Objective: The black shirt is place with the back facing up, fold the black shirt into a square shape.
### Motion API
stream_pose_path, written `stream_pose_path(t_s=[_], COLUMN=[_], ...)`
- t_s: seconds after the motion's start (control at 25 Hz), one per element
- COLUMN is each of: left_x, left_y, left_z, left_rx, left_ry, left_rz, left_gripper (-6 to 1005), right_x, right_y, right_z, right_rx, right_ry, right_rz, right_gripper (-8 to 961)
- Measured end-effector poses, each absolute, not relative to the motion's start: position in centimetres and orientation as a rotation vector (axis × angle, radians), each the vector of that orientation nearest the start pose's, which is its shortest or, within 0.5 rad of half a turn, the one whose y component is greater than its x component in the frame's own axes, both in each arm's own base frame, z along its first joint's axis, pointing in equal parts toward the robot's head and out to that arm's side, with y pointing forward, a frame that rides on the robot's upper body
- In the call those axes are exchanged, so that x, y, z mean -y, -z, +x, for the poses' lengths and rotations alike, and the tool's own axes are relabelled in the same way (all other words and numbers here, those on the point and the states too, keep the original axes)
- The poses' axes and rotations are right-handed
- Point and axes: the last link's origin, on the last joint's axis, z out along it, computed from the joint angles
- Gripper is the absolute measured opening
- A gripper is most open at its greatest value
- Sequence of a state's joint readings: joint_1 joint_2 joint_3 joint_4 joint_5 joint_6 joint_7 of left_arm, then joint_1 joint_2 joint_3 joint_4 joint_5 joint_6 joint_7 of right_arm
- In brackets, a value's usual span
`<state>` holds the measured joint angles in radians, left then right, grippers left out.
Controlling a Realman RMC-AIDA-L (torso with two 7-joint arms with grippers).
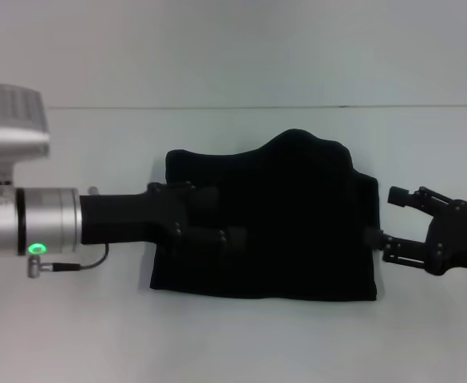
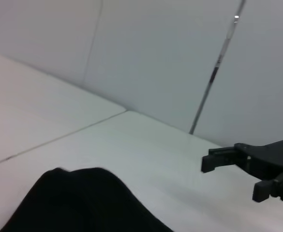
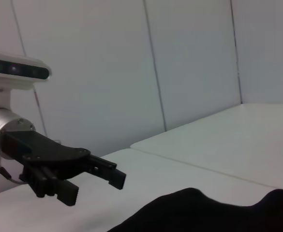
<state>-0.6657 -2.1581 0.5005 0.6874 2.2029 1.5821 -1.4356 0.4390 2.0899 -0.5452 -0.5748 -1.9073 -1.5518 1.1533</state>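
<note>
1. Black soft cloth is what I have to work with: the black shirt lies already folded down into a thick, roughly rectangular bundle near the middle of the tabletop, with a humped far edge and a straighter near edge.
2. I judge it light, limp and several layers deep. It will sag and slide open if I lift it by one point, so I would take it at an edge or corner, pinching all the layers together, and drag low across the tabletop.
3. My left gripper reaches in from the left edge of the tabletop and sits over the left part of the bundle. Against black fabric in the head view I cannot tell whether it touches the cloth. In the right wrist view its fingers stand spread with nothing between them, above the fabric.
4. My right gripper sits at the shirt's right side, toward the right edge of the tabletop. Its fingers are spread wide; the lower one hovers well above the right hem, the upper one is clear of it. It holds nothing.
5. The left wrist view shows the far hump of the shirt with the right gripper beyond it, apart from that hump.
</note>
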Motion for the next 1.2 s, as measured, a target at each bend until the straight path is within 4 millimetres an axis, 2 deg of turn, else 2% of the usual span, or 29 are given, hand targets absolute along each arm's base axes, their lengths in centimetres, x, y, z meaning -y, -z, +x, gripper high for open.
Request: stream_pose_path(t_s=[0.28, 0.64, 0.88, 1.2], left_x=[-34.9, -35.8, -36.1, -36.0], left_y=[2.1, 2.0, 3.1, 3.2], left_z=[-22.6, -22.4, -22.4, -22.5], left_rx=[0.664, 0.735, 0.725, 0.73], left_ry=[0.697, 0.561, 0.488, 0.505], left_rz=[-2.784, -2.824, -2.824, -2.8], left_gripper=[951, 951, 950, 950], right_x=[-31.3, -31.7, -32.3, -32.5], right_y=[0.4, 0.9, 1.4, 1.8], right_z=[29.2, 29.3, 29.0, 29.1], right_rx=[-0.574, -0.658, -0.669, -0.673], right_ry=[-0.79, -0.732, -0.706, -0.703], right_rz=[-2.534, -2.572, -2.572, -2.559], right_gripper=[944, 945, 945, 945])
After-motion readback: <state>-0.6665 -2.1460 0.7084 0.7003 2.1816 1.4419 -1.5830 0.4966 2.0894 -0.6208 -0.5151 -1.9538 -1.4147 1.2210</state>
